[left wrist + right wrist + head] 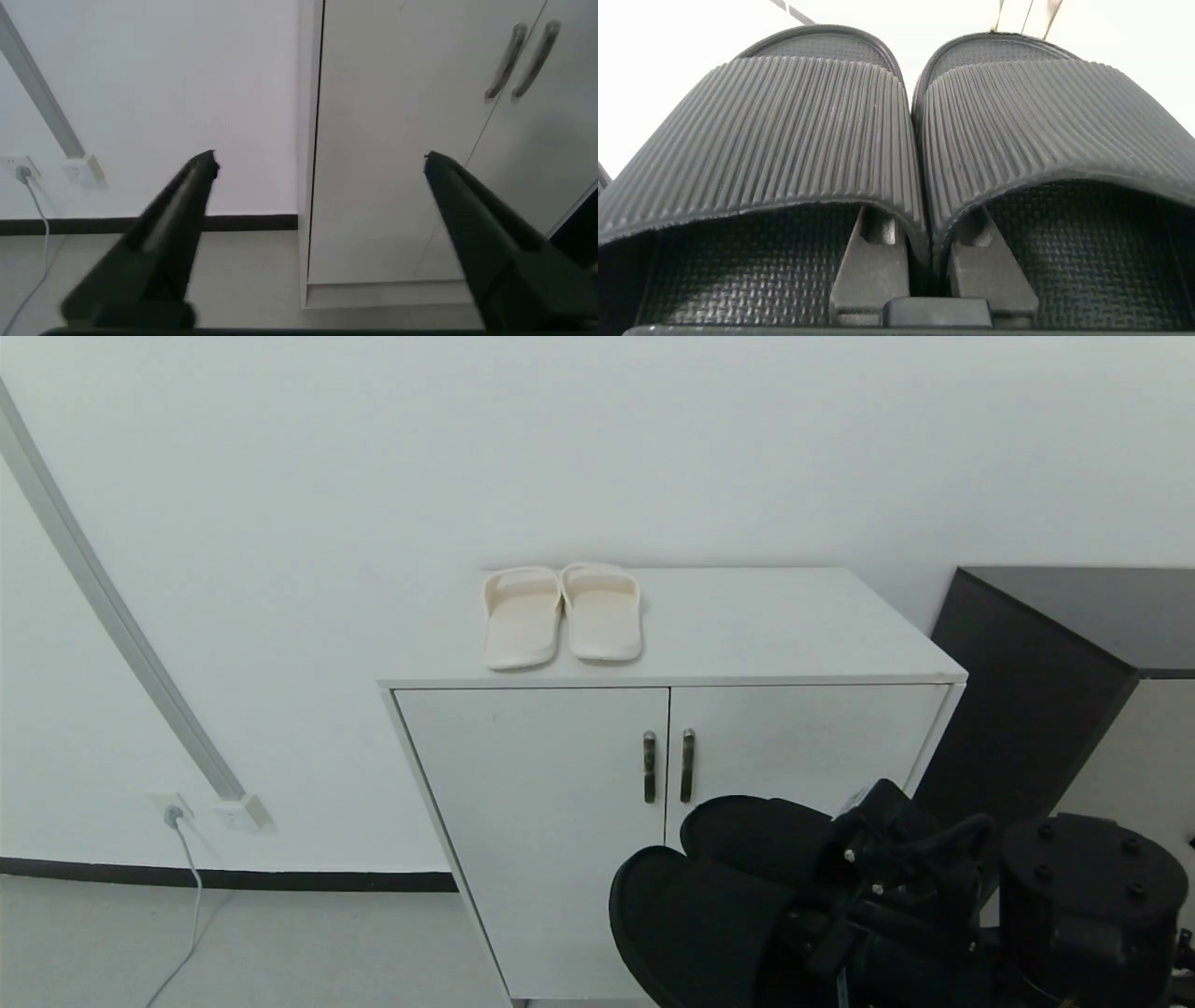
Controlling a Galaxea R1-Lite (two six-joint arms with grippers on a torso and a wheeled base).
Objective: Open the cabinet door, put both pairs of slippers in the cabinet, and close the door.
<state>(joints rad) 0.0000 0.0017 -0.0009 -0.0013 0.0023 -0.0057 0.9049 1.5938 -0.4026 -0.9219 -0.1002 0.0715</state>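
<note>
white cabinet (pixel 560 840): both doors shut, two dark handles (pixel 649 766) side by side at the middle seam; cream slippers (pixel 527 616) lie as a pair on the cabinet top, toward its left end and over the left door, soles down, touching each other; black slippers (pixel 728 887) held in front of the cabinet's right door, low, below the handles, clear of the door face; right gripper (pixel 926 261) clamped on the black slippers, its fingers (pixel 868 271) pushed in under the ribbed straps, one in each shoe, pinching the two inner walls together so the pair sits side by side; cabinet handles just visible past the toes in the right wrist view; left gripper (pixel 322 168) spread wide and holding nothing, its fingers (pixel 177 215) well apart, facing the cabinet's left front edge, low near the floor; wall socket (pixel 173 812) with a grey cable (pixel 191 896) on the wall left of the cabinet; slanted conduit (pixel 103 597) above the socket; black unit (pixel 1036 681) just right of the cabinet
</note>
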